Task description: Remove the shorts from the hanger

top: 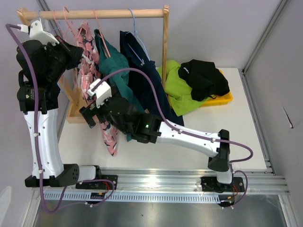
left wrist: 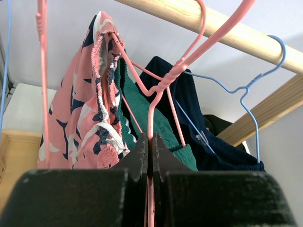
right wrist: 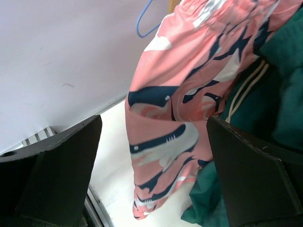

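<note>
Top external. The wooden rail (top: 94, 14) of the rack carries three garments in a row: the pink patterned shorts (top: 109, 135) on the left, green shorts (top: 112, 64) next, navy shorts (top: 142, 61) on the right. My left gripper (top: 75, 49) is raised to the hanger wires just under the rail. My right gripper (top: 90, 117) sits lower, at the hanging leg of the pink shorts. On the table to the right of the rack, a yellow tray (top: 226, 98) holds a black garment (top: 203, 75), with a lime garment (top: 173, 87) spilling beside it.

Left wrist. The jaws are pressed fully together, pinching the wire of the pink hanger (left wrist: 163, 80) just below its twisted neck. The pink shorts hang by their elastic waistband over that hanger's arm, left of the grip. A blue hanger (left wrist: 251, 90) hooks the rail further right.

Right wrist. The fingers (right wrist: 61, 165) stand spread as wide as they go, nothing clamped. The pink shorts' leg hangs in the gap between them, green fabric behind it on the right. I cannot tell whether either pad touches cloth.
</note>
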{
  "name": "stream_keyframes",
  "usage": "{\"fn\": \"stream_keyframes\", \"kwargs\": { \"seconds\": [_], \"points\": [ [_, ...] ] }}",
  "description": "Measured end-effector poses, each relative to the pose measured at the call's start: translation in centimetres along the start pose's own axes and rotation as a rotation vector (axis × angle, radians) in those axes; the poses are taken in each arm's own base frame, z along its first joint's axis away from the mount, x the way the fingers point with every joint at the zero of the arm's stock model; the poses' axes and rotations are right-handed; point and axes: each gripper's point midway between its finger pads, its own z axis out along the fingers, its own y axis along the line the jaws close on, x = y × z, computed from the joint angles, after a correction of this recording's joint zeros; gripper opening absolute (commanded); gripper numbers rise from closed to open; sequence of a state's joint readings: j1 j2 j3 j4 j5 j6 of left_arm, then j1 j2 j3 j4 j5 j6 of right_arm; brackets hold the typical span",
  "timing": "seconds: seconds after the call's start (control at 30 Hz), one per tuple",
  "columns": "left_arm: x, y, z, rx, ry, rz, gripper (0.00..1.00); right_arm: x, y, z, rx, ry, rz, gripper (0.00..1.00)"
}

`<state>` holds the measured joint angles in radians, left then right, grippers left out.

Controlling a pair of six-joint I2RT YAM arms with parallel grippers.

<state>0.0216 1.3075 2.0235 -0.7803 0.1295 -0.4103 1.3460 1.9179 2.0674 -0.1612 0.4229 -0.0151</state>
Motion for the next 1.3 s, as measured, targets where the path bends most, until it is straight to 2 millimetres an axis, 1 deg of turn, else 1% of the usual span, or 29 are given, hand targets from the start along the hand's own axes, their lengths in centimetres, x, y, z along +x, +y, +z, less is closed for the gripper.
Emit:
{"fn": "stream_keyframes", "kwargs": {
  "seconds": [0.07, 0.13, 0.17, 0.2, 0.23, 0.27, 0.3, 0.4, 0.47, 0.53, 0.6, 0.63, 0.7, 0.8, 0.87, 0.97, 1.13, 1.2, 1.27, 1.3],
  "points": [
    [0.0, -0.2, -0.1, 0.008, 0.002, 0.0, 0.0, 1.1, 0.3, 0.6, -0.001, 0.015, 0.004, 0.99],
    [0.1, -0.3, -0.2, 0.014, 0.003, -0.001, 0.0, 2.4, 0.6, 1.3, -0.001, 0.037, 0.004, 0.9],
    [0.1, -0.3, -0.3, 0.014, 0.003, -0.002, 0.0, 3.0, 0.7, 1.5, -0.001, 0.047, 0.005, 0.83],
    [0.1, -0.3, -0.4, 0.016, 0.002, -0.004, 0.0, 3.7, 0.9, 1.8, 0.001, 0.058, 0.006, 0.51],
    [0.0, -0.4, -0.5, 0.017, 0.001, -0.007, 0.0, 4.5, 1.0, 2.0, -0.001, 0.071, 0.001, 0.34],
    [0.0, -0.5, -0.5, 0.02, 0.0, -0.008, 0.0, 5.1, 1.1, 2.1, -0.001, 0.083, 0.009, 0.21],
    [0.0, -0.6, -0.6, 0.024, 0.0, -0.008, 0.0, 5.9, 1.2, 2.2, -0.005, 0.094, 0.012, 0.0],
    [0.0, -0.7, -0.8, 0.03, 0.0, -0.007, 0.0, 8.1, 1.7, 2.2, -0.016, 0.126, 0.032, 0.0],
    [0.2, -0.6, -0.9, 0.027, 0.009, -0.008, 0.0, 9.8, 2.1, 1.8, -0.017, 0.14, 0.037, 0.0],
    [0.8, -0.4, -1.0, 0.017, 0.035, -0.011, 0.0, 11.8, 2.5, 0.8, -0.014, 0.16, 0.037, 0.0],
    [1.6, 0.0, -1.1, 0.002, 0.064, -0.012, 0.0, 13.6, 3.5, -0.8, -0.013, 0.183, 0.039, 0.0],
    [1.9, 0.2, -1.2, -0.007, 0.076, -0.01, 0.0, 14.4, 4.3, -1.9, -0.017, 0.192, 0.043, 0.0],
    [2.3, 0.5, -1.3, -0.021, 0.095, -0.012, 0.0, 15.3, 6.0, -3.6, -0.034, 0.205, 0.05, 0.0],
    [1.6, 0.5, -1.1, -0.029, 0.076, -0.009, 0.0, 16.9, 9.2, -6.0, -0.075, 0.234, 0.054, 0.0],
    [1.3, 0.5, -1.1, -0.032, 0.069, -0.006, 0.0, 18.0, 10.6, -7.3, -0.096, 0.26, 0.047, 0.0],
    [1.5, 0.6, -1.2, -0.037, 0.075, -0.001, 0.0, 18.2, 11.0, -7.7, -0.091, 0.262, 0.047, 0.0],
    [1.3, 0.6, -1.3, -0.036, 0.066, 0.001, 0.0, 18.0, 9.6, -6.9, -0.057, 0.258, 0.043, 0.0],
    [1.4, 0.6, -1.5, -0.033, 0.056, 0.0, 0.0, 17.2, 8.6, -5.7, -0.046, 0.254, 0.033, 0.0],
    [1.7, 0.6, -2.3, -0.031, 0.042, -0.007, 0.0, 15.9, 7.4, -4.1, -0.036, 0.238, 0.025, 0.0],
    [2.2, 0.7, -3.1, -0.032, 0.041, -0.013, 0.0, 15.2, 6.7, -3.2, -0.027, 0.232, 0.019, 0.0]
  ]
}}
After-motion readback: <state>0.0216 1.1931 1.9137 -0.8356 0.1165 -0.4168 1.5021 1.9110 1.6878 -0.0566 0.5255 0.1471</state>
